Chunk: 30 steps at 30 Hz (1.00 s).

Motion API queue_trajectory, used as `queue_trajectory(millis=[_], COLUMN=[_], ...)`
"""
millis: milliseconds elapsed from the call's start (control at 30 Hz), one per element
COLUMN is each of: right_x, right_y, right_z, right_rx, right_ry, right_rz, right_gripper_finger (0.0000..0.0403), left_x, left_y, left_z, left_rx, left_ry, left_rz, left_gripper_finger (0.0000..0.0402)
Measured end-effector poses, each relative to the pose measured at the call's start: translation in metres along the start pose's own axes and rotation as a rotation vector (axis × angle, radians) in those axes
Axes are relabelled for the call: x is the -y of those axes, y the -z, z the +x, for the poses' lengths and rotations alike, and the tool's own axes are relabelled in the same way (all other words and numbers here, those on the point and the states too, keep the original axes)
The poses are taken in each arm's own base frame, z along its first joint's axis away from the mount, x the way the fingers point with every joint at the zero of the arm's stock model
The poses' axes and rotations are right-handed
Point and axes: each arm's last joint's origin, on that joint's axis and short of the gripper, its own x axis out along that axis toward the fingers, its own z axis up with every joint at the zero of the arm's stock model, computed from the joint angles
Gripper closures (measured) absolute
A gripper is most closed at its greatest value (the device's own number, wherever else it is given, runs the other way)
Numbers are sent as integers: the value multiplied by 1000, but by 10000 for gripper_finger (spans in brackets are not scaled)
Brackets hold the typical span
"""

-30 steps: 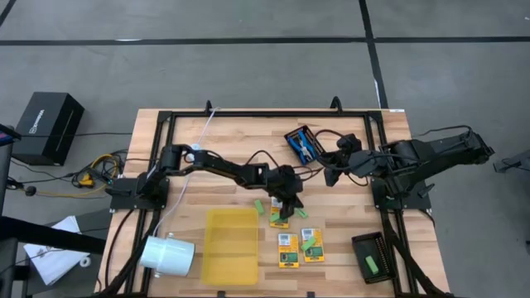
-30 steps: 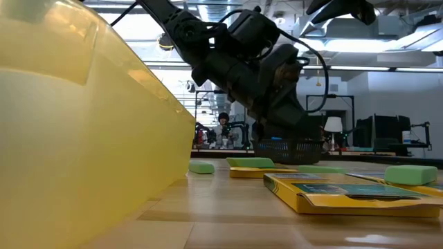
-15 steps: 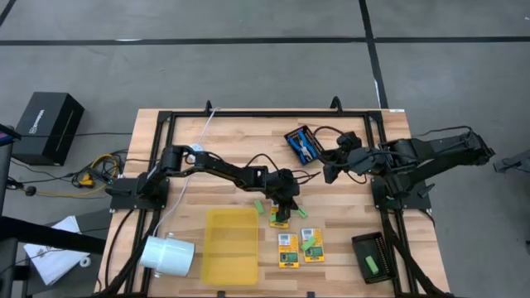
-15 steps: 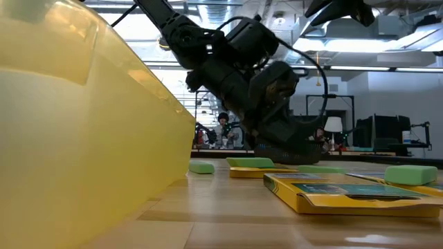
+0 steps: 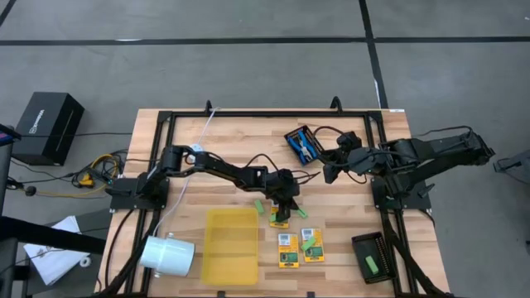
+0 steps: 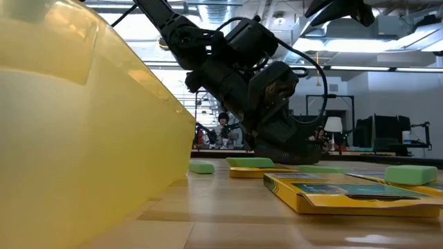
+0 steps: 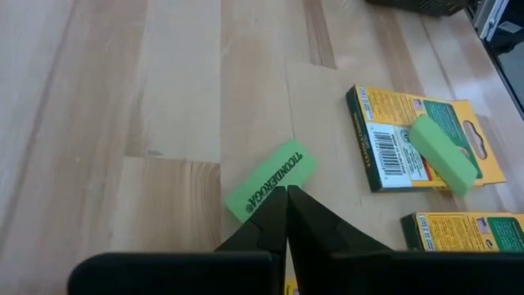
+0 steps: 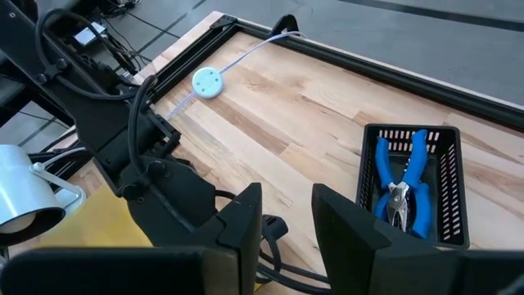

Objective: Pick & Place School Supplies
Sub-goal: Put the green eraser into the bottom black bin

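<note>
My left gripper [image 7: 286, 192] is shut and slants down over the table's middle. Its tips are at the near long edge of a bright green stick [image 7: 268, 183], which lies flat on the wood [image 5: 303, 213]. A yellow-and-green crayon box [image 5: 279, 218] lies under that gripper. Two more boxes [image 5: 287, 249] lie nearer the front; one [image 7: 417, 139] carries a green stick [image 7: 443, 149]. Another green stick [image 5: 259, 206] lies left of the gripper. My right gripper [image 8: 282, 215] hangs open above the table, near the blue-handled pliers [image 8: 403, 184]. My left gripper's shut fingertips [image 7: 288, 197] meet the picture of the green stick's near long edge [image 7: 277, 193], slanting down at it. I cannot tell whether they touch it. The stick lies flat on the table.
The pliers sit in a black mesh tray [image 5: 291, 135] at the far middle. A second mesh tray [image 5: 372, 258] at the front right holds a green stick. A flat yellow tray [image 5: 230, 246] and a white cup [image 5: 166, 252] lie front left. A cable [image 5: 207, 128] crosses the far left.
My left gripper has sunk a little toward the table over the crayon box and tipped slightly further down. It has stayed shut.
</note>
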Motion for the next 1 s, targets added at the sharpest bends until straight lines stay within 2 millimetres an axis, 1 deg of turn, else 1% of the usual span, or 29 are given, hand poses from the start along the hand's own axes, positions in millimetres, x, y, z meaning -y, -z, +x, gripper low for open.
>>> queue_trajectory(millis=[267, 733, 1000], right_x=[1, 3, 2], right_y=[-2, -5, -5], right_z=[2, 4, 4], right_rx=[10, 3, 5], right_ry=[7, 1, -2], right_rz=[13, 2, -22], right_gripper_finger=[301, 301, 301], left_x=[-4, -7, -4], left_y=[13, 14, 15], left_z=[15, 16, 13], left_rx=[-39, -39, -79], left_ry=[59, 60, 125], left_rz=[-58, -84, -89], left_gripper_finger=[401, 401, 401])
